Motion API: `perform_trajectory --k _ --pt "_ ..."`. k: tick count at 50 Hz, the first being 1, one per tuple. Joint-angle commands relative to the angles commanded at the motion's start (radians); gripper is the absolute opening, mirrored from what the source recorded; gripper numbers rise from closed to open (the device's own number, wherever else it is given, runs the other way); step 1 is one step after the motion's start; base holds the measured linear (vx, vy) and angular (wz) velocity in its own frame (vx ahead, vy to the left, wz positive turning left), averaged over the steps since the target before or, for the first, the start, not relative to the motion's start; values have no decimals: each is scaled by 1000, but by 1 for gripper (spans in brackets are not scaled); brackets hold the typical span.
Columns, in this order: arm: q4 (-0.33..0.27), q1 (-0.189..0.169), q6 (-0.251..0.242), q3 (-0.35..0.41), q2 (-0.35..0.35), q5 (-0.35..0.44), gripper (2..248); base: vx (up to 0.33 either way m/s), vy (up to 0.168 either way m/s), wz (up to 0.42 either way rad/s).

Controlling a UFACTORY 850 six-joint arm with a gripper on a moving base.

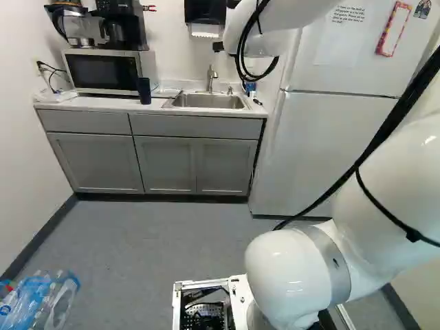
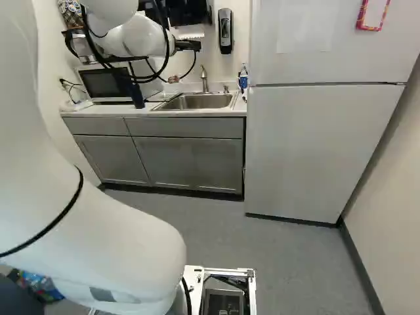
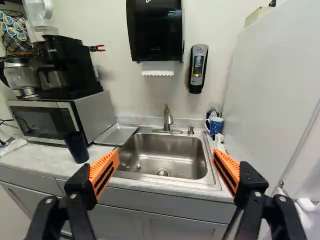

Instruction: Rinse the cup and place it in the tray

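Revealing sink drain (image 3: 162, 172): wrist view only | dark cup (image 3: 76, 147): all views | tool (image 2: 196, 45): spread wide

This is looking like a small kitchen, of a shared workplace break-room sort. At the upper middle of the left base view, a rectangular stainless-steel sink (image 1: 210, 101) is sitting in a long, pale-topped countertop (image 1: 117, 104) that is running above grey panelled cabinets (image 1: 165, 165). A boxy silver-and-black microwave (image 1: 146, 65) is standing at the upper left, and a tall white two-door refrigerator (image 1: 330, 158) is rising at the right. In the wrist view, a black plastic coffee maker (image 3: 65, 57) is resting on the microwave; a glossy black paper-towel dispenser (image 3: 155, 30) and a slim black-and-grey soap dispenser (image 3: 198, 69) are hanging above the sink.
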Motion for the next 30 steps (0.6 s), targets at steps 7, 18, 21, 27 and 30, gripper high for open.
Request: perform_trajectory --k 7,18,21,27,30 --pt "0 0 0 -17 -3 -18 247 0 0 0" --pt "0 0 0 -43 -7 -42 247 0 0 0" --pt "0 0 0 -44 -8 -42 247 0 0 0" --pt "0 0 0 -44 -8 -42 247 0 0 0" --pt "0 0 0 -44 -8 -42 247 0 0 0"
